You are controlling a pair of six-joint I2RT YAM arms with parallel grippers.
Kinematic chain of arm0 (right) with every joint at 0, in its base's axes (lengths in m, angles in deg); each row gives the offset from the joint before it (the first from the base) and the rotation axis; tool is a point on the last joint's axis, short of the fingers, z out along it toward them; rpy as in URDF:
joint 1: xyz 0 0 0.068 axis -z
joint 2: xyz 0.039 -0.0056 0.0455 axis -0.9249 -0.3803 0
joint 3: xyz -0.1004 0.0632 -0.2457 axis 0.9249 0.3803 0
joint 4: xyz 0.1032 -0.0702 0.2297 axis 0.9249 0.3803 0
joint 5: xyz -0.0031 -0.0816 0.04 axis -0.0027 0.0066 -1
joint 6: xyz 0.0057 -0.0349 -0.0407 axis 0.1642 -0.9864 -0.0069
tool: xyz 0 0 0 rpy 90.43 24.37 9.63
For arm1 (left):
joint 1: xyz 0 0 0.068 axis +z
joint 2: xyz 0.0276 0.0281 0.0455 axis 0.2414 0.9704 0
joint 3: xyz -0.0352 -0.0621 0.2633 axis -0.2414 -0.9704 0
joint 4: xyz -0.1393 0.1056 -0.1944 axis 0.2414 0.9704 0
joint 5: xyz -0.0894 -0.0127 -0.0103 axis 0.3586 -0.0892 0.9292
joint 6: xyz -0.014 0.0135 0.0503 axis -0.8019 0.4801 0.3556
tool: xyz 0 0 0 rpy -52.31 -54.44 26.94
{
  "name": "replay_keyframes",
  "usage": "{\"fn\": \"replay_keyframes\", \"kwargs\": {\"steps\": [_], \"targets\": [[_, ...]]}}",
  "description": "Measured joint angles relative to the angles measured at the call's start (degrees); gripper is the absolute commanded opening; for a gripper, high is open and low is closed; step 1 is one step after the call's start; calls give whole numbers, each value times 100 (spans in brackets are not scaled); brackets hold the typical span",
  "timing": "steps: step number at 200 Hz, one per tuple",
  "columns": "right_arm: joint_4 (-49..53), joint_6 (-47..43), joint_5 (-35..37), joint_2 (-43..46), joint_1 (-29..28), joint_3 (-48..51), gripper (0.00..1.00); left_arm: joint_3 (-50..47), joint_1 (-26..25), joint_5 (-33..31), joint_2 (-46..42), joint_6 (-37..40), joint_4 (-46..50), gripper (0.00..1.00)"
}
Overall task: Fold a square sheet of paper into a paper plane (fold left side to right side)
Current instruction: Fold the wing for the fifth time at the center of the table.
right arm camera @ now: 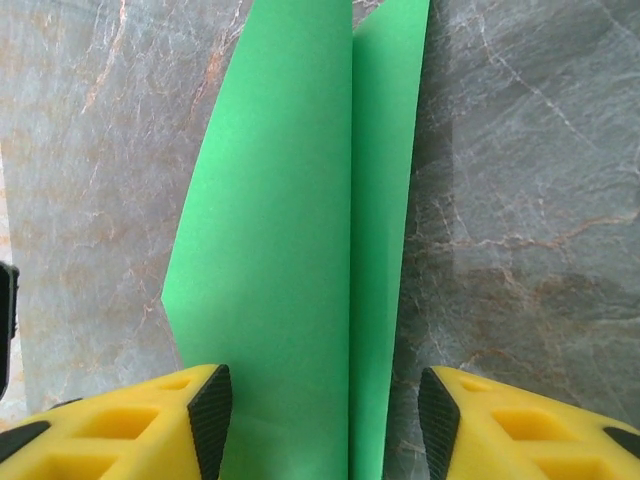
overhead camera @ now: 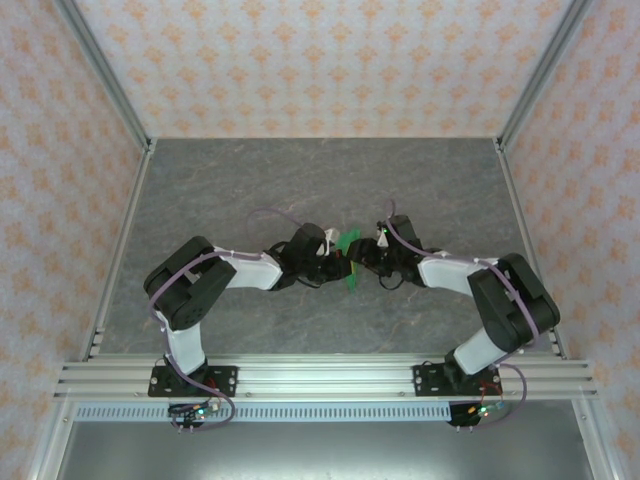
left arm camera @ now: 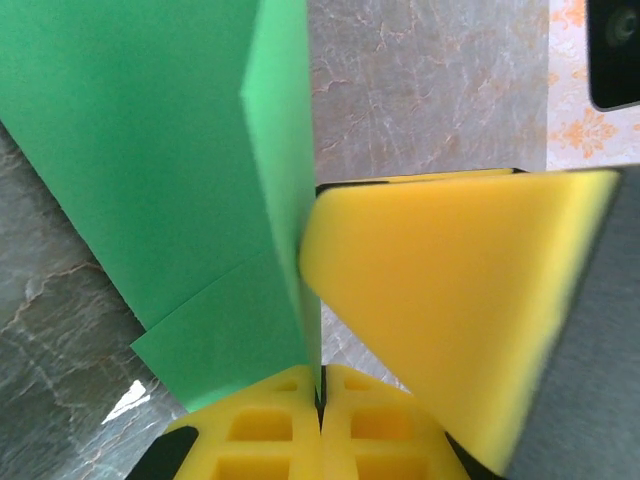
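Observation:
The green sheet of paper [overhead camera: 352, 278] is folded into a slim, creased shape and held up off the table's middle, between both grippers. My left gripper [overhead camera: 338, 262] is shut on it: in the left wrist view its yellow fingertips [left arm camera: 290, 420] pinch the paper's lower edge [left arm camera: 150, 150] at the seam [left arm camera: 321, 385]. A yellow finger of the right gripper [left arm camera: 450, 300] leans against the paper's fold there. My right gripper [overhead camera: 366, 260] is open. In the right wrist view its black pads [right arm camera: 210, 420] stand on either side of the paper [right arm camera: 290, 250], apart from it, the gap [right arm camera: 325, 425] wider than the fold.
The grey marbled table [overhead camera: 320, 180] is bounded by patterned walls [overhead camera: 320, 60] at the back and both sides. An aluminium rail [overhead camera: 320, 378] carrying both arm bases runs along the near edge.

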Motion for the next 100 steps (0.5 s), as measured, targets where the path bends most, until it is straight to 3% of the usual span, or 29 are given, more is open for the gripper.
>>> {"fn": "replay_keyframes", "kwargs": {"steps": [100], "targets": [[372, 142, 223, -319, 0, -389, 47, -162, 28, 151, 544, -481, -686, 4]]}}
